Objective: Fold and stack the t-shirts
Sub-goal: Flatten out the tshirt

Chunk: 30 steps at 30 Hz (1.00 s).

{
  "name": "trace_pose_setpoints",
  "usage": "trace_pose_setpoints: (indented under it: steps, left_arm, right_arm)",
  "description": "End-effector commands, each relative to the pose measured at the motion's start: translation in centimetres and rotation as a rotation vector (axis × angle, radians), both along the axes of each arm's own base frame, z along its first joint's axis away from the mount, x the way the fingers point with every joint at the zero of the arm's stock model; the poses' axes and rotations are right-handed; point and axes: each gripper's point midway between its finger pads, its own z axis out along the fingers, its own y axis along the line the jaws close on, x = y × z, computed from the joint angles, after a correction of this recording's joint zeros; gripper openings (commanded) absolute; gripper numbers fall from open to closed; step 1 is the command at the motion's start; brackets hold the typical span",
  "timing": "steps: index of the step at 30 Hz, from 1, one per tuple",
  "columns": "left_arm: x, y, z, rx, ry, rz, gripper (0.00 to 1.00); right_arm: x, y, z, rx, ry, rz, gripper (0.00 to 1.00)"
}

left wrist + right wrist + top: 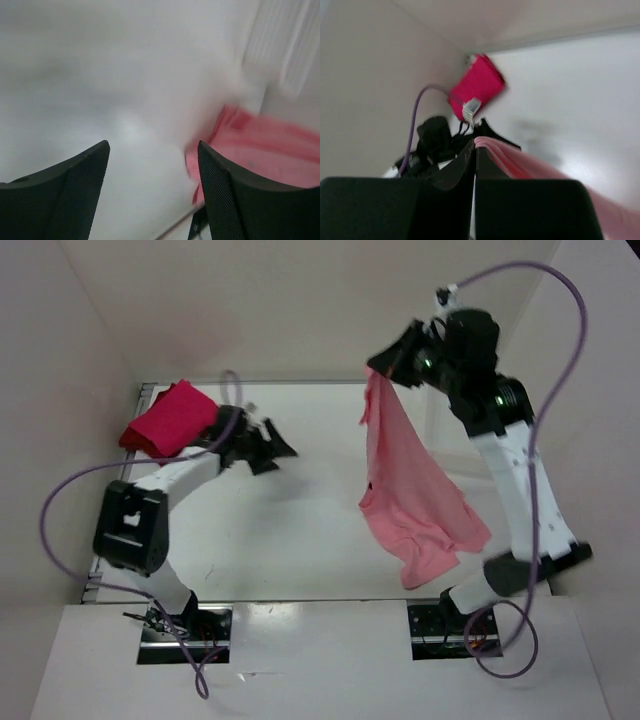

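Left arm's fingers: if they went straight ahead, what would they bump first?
Probably the hanging light salmon pink cloth t-shirt, with only bare white table before it. Depth is unclear, so the open left fingers might just pass its edge.

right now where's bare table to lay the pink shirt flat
The widest bare patch of table is the middle and near side, between the left gripper and the hanging salmon shirt. A narrower strip runs along the far edge between them. Crowded: the far-left corner, with the folded crimson shirt, and the right side, where the right gripper holds that shirt.
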Motion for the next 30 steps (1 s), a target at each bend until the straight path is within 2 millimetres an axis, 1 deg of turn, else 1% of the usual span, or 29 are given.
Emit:
trace_pose_setpoints:
  steps: [1, 2, 3, 4, 5, 6, 7, 8, 9, 10, 11, 12, 13, 14, 15, 16, 17, 18, 19, 20, 21, 22, 23, 24, 25, 26, 27, 29, 30]
  left_arm:
    - [4.1, 12.3, 7.4, -0.037, -0.178, 0.293, 0.78]
    - [4.0, 14.3, 8.0, -0.016, -0.196, 0.313, 0.8]
    - [3.9, 17.0, 9.7, -0.007, -0.228, 0.375, 0.81]
    - [3.9, 18.1, 10.4, -0.006, -0.248, 0.401, 0.81]
    - [3.8, 18.8, 11.1, -0.015, -0.261, 0.412, 0.82]
    - [3.4, 19.3, 11.7, -0.019, -0.27, 0.42, 0.82]
    - [3.7, 20.3, 12.1, -0.017, -0.281, 0.444, 0.82]
    - [3.6, 20.8, 12.6, -0.016, -0.296, 0.458, 0.84]
    - [3.7, 21.1, 13.2, -0.026, -0.295, 0.467, 0.84]
    - [3.8, 22.2, 13.5, -0.023, -0.298, 0.493, 0.84]
    - [4.0, 22.7, 14.5, -0.022, -0.315, 0.503, 0.84]
    - [4.2, 23.1, 15.2, -0.028, -0.326, 0.517, 0.84]
    - [4.5, 23.4, 15.4, -0.032, -0.329, 0.519, 0.84]
    - [4.8, 23.4, 15.8, -0.04, -0.33, 0.524, 0.84]
    - [5.4, 23.4, 16.6, -0.048, -0.345, 0.513, 0.84]
    - [5.5, 23.4, 17.3, -0.041, -0.367, 0.507, 0.84]
    - [5.8, 23.5, 17.2, -0.031, -0.363, 0.5, 0.84]
    - [5.7, 23.8, 17.2, -0.008, -0.361, 0.507, 0.84]
    - [5.8, 24.1, 17.1, 0.02, -0.375, 0.502, 0.84]
    - [5.9, 23.7, 16.4, 0.038, -0.363, 0.489, 0.84]
    - [5.8, 23.1, 16.0, 0.064, -0.364, 0.472, 0.84]
    - [6.2, 22.9, 15.5, 0.135, -0.378, 0.456, 0.84]
    - [6.1, 20.5, 14.1, 0.165, -0.348, 0.385, 0.83]
    - [6.2, 19.3, 13.7, 0.195, -0.347, 0.346, 0.81]
    - [6.2, 18.4, 13.1, 0.244, -0.356, 0.296, 0.81]
    - [6.0, 16.7, 11.9, 0.293, -0.331, 0.26, 0.78]
    - [6.1, 16.0, 12.2, 0.313, -0.352, 0.244, 0.76]
    - [5.9, 14.9, 10.4, 0.382, -0.327, 0.205, 0.72]
    - [5.4, 12.8, 9.9, 0.401, -0.333, 0.158, 0.68]
  right_arm:
    - [5.0, 6.8, 7.9, 0.131, -0.197, 0.217, 0.0]
    - [4.1, 8.5, 10.8, 0.165, -0.258, 0.257, 0.0]
    - [3.3, 9.3, 12.7, 0.192, -0.291, 0.291, 0.0]
    - [1.2, 10.3, 15.4, 0.258, -0.358, 0.413, 0.0]
    - [-0.2, 10.2, 17.9, 0.388, -0.366, 0.489, 0.0]
    - [-2.2, 10.4, 20.4, 0.44, -0.451, 0.585, 0.0]
    - [-1.3, 11.4, 18.7, 0.439, -0.381, 0.619, 0.0]
    - [-5.1, 10.0, 21.3, 0.433, -0.466, 0.636, 0.0]
    - [-6.6, 9.7, 21.9, 0.425, -0.491, 0.647, 0.0]
    - [-7.2, 9.5, 20.9, 0.397, -0.457, 0.648, 0.0]
    - [-9.8, 7.9, 21.9, 0.342, -0.526, 0.631, 0.0]
    - [-10.8, 7.3, 20.6, 0.303, -0.469, 0.623, 0.0]
    - [-10.3, 7.4, 18.2, 0.272, -0.396, 0.617, 0.0]
    - [-14.5, 5.4, 19.4, 0.265, -0.454, 0.62, 0.0]
    - [-15.3, 4.8, 18.1, 0.244, -0.432, 0.607, 0.0]
    - [-13.8, 5.4, 12.5, 0.209, -0.262, 0.59, 0.0]
    - [-14.2, 5.0, 9.8, 0.189, -0.193, 0.576, 0.0]
    - [-15.0, 4.2, 3.5, 0.162, -0.044, 0.547, 0.0]
    - [-15.7, 3.5, -0.9, 0.126, 0.071, 0.522, 0.0]
    - [-15.0, 2.1, -5.4, 0.078, 0.17, 0.407, 0.0]
    - [-16.2, 0.6, -12.4, 0.014, 0.318, 0.346, 0.0]
    - [-16.9, -0.8, -16.2, -0.034, 0.413, 0.281, 0.0]
    - [-16.9, -2.3, -19.1, -0.079, 0.472, 0.192, 0.0]
    - [-18.0, -3.1, -22.3, -0.106, 0.549, 0.163, 0.0]
    - [-18.5, -3.3, -23.4, -0.108, 0.584, 0.154, 0.0]
    - [-18.8, -3.7, -24.5, -0.126, 0.612, 0.139, 0.0]
    - [-19.4, -4.0, -25.6, -0.138, 0.644, 0.137, 0.0]
    - [-19.8, -4.5, -26.8, -0.168, 0.674, 0.123, 0.0]
    - [-19.9, -4.6, -27.1, -0.171, 0.683, 0.122, 0.0]
